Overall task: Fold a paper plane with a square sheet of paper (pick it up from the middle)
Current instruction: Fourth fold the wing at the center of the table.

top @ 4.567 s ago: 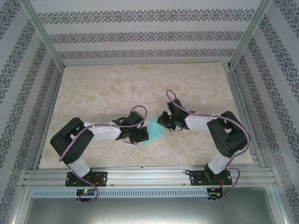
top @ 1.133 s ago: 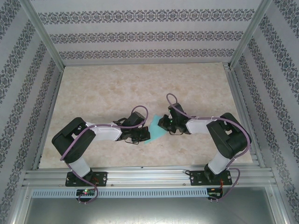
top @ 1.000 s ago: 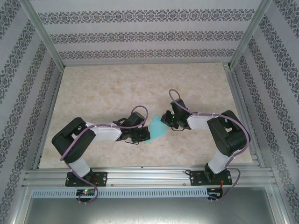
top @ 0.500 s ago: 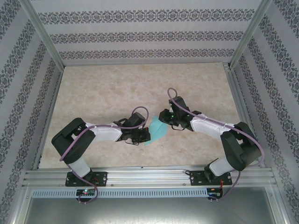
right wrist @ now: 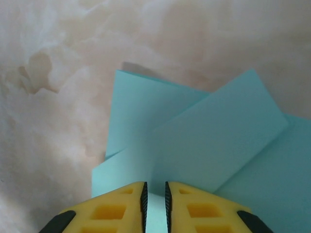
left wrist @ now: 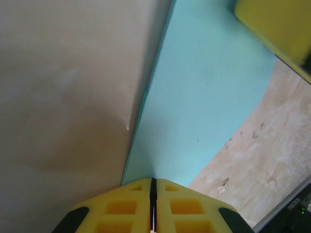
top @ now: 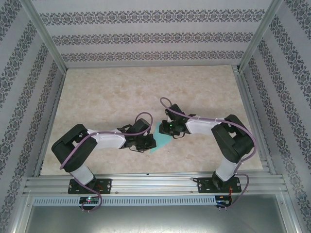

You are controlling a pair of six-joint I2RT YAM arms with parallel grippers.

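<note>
Paper (right wrist: 194, 141) in overlapping folds, corners cut off, left end effector pinching.

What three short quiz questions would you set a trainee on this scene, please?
1. True or false: the left gripper is shut on the teal paper.
2. The paper is: A flat and unfolded; B folded, with overlapping flaps; C crumpled.
3. Seen from above, where does the paper lie relative to the right gripper and the left one?
Key: 1 true; 2 B; 3 between them.
</note>
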